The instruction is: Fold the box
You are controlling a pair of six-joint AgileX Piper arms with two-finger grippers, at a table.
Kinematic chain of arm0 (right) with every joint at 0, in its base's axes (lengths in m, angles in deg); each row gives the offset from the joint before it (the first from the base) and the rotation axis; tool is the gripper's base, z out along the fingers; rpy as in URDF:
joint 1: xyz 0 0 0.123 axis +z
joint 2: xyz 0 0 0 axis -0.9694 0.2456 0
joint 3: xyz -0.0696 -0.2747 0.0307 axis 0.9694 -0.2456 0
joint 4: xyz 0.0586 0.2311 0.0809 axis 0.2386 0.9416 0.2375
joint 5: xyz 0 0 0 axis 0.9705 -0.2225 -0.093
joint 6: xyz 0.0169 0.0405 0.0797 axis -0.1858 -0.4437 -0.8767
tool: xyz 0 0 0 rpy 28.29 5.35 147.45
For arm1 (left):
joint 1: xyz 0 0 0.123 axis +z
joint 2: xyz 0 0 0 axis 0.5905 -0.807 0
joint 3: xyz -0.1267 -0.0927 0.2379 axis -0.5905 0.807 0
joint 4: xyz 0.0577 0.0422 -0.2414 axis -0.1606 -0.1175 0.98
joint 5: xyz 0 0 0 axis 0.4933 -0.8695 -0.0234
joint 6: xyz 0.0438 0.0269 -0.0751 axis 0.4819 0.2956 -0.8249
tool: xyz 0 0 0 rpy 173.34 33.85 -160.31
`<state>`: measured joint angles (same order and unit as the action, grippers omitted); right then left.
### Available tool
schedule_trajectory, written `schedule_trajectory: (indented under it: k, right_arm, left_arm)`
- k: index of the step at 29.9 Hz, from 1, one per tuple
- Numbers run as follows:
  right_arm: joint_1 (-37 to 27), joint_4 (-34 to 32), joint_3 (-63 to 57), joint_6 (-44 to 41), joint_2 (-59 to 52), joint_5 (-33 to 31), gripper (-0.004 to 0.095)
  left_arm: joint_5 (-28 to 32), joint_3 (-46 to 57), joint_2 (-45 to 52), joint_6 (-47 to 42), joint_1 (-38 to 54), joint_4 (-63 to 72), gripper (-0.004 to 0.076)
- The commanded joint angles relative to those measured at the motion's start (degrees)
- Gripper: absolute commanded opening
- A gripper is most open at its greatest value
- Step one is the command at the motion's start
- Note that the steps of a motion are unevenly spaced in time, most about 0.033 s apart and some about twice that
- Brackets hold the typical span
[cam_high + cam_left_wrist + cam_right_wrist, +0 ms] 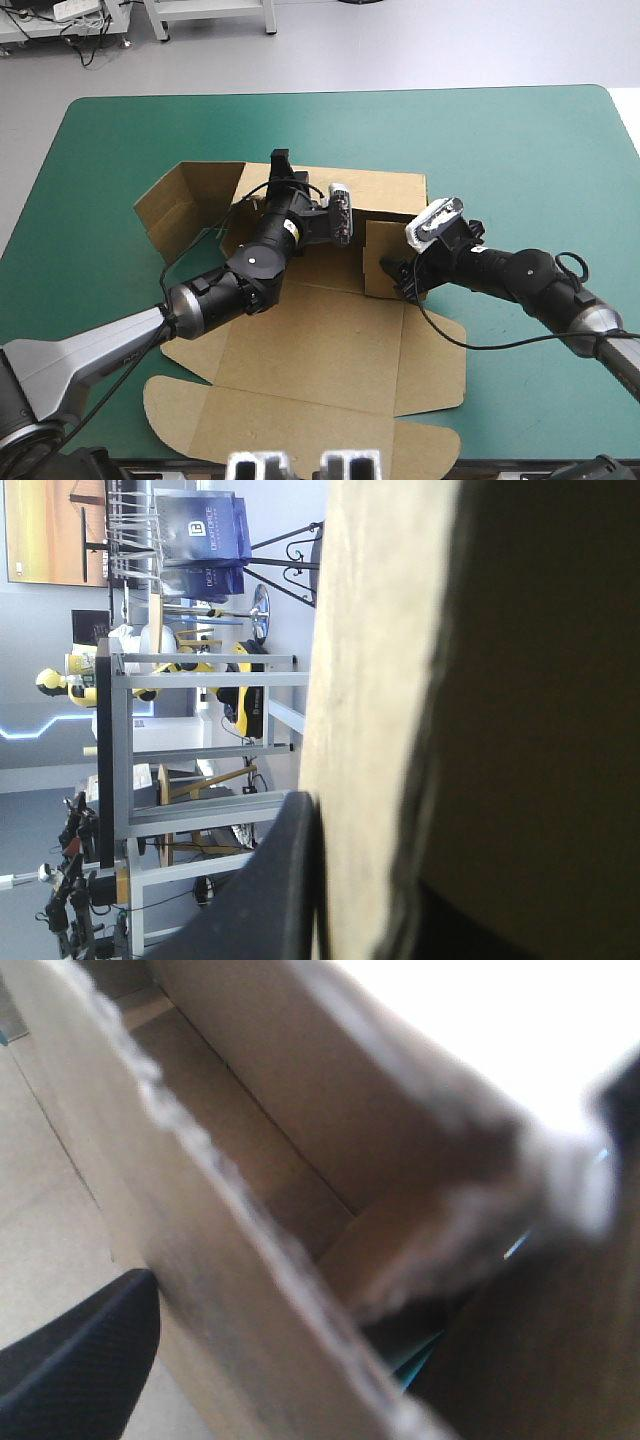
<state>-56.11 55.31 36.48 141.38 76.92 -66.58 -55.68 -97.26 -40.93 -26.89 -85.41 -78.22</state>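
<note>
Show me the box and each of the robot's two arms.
box [330, 340]: high view, on its flat middle panel.
left arm [250, 265]: high view, on its black wrist joint.
right arm [520, 272]: high view, on its black forearm.

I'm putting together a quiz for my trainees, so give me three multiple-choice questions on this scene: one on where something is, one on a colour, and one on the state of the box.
1. Where are the left fingers?
A on the far wall of the box
B off to the side, touching nothing
C on the sheet's near edge

2. What colour is the table cover?
A red
B teal-green
C white

3. What state is the box in?
A fully flat
B partly folded, far wall raised
C crushed into a heap

Answers: 1 A, because board stands right against a finger and the arm reaches to that wall. 2 B, because teal-green shows all around the box. 3 B, because the far wall and its end flaps stand up while the rest lies flat.
</note>
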Motion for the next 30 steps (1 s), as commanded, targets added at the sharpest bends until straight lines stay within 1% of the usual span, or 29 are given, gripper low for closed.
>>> schedule_trajectory:
  k: [1, 3, 5, 7, 11, 13, 16, 18, 20, 22, 24, 28, 30]
  right_arm:
    - [0.08, 2.64, 3.3, 0.43, 0.75, 0.15, 0.0736]
    - [0.19, 2.77, 3.79, 0.3, 1.02, 0.28, 0.0683]
    - [0.19, 3.18, 3.79, -0.66, 1.02, 1.72, 0.0604]
    - [0.19, 3.49, 3.79, -0.66, 1.02, 2.03, 0.0492]
    - [0.19, 3.59, 3.79, 0.48, 1.02, -0.59, 0.0252]
    - [0.19, 3.59, 3.79, 0.89, 1.02, -1.1, 0.0149]
    - [0.19, 4.43, 3.79, 1.36, 1.02, -1.46, 0.0042]
    - [0.19, 5.58, 3.79, 2.02, 1.02, -1.98, 0.0009]
    - [0.19, 6.2, 3.79, 2.84, 1.02, -2.87, -0.0001]
    - [0.38, 6.08, 3.79, 2.83, 1.02, -2.82, -0.0002]
    - [0.67, 5.8, 3.79, 3.25, 1.02, -1.91, -0.0002]
    - [0.67, 5.8, 4.43, 3.25, 1.02, 0.14, -0.0022]
    - [0.67, 5.8, 5.05, 3.25, 1.02, 0.15, -0.0024]
  left_arm:
    - [1.27, -1.65, 1.52, -1.0, -1.04, 2.55, 0.0013]
    - [0.59, -1.65, 1.52, -1.0, -1.04, 3.11, 0.0013]
    - [0.06, -1.65, 1.52, -1.0, -1.04, 3.19, 0.0013]
    - [-0.03, -1.65, 1.62, -1.0, -1.04, 3.56, 0.0013]
    - [0.33, -1.65, 1.62, -1.0, -1.04, 6.04, 0.0028]
    - [0.89, -1.65, 1.62, -1.0, -1.04, 6.4, 0.006]
    - [1.51, -1.65, 1.62, -1.0, -1.04, 6.83, 0.0159]
    - [1.51, -1.65, 1.62, -1.0, -1.04, 7.48, 0.0239]
    - [1.51, -1.65, 1.62, -1.0, -1.04, 7.76, 0.0335]
    - [1.51, -1.65, 1.62, -1.15, -1.04, 7.76, 0.0395]
    - [1.51, -1.65, 1.72, -1.15, -1.04, 7.88, 0.0419]
    - [1.66, -1.65, 3.04, -1.29, -1.04, 7.88, 0.042]
    - [1.88, -1.65, 4.02, -1.42, -1.12, 8.12, 0.042]
